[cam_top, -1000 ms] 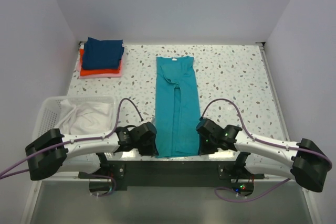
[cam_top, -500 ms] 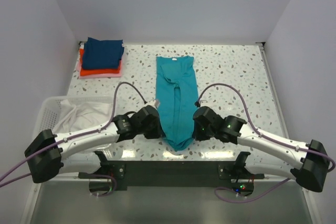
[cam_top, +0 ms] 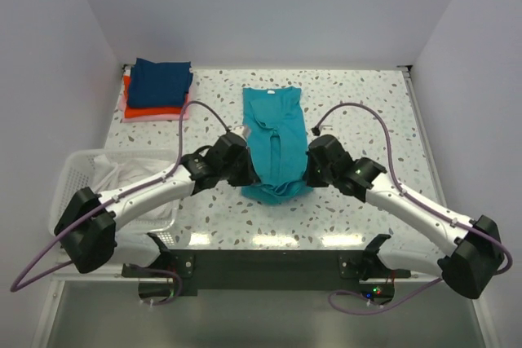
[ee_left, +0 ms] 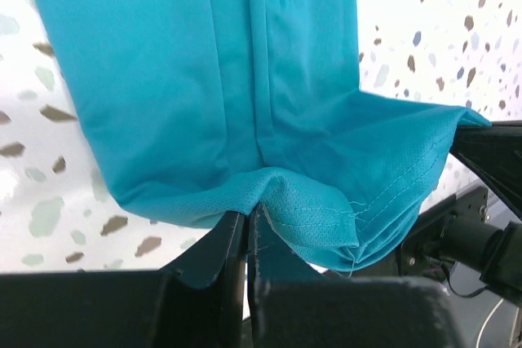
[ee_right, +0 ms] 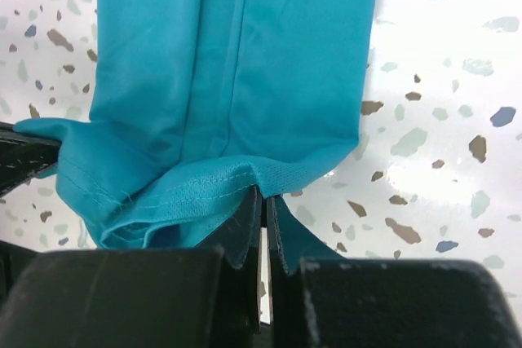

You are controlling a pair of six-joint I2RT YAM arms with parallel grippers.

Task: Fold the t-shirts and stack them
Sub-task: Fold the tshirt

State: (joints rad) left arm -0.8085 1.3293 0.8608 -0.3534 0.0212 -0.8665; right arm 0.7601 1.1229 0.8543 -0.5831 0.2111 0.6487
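Observation:
The teal t-shirt (cam_top: 273, 132) lies as a long narrow strip in the middle of the table, its near hem lifted and carried over its own middle. My left gripper (cam_top: 247, 170) is shut on the hem's left corner (ee_left: 277, 193). My right gripper (cam_top: 307, 167) is shut on the hem's right corner (ee_right: 245, 181). The hem sags between them (cam_top: 276, 191). A stack of folded shirts sits at the far left: navy blue (cam_top: 161, 81) on top, orange-red (cam_top: 155, 109) under it, pink (cam_top: 134, 116) at the bottom.
A white slatted basket (cam_top: 73, 173) with white cloth (cam_top: 134, 181) in it stands at the near left beside my left arm. White walls close the table at the back and on both sides.
Both grippers have lifted the teal shirt's near hem and carried it away from the table's front edge toward the shirt's middle. The strip on the table is now shorter.

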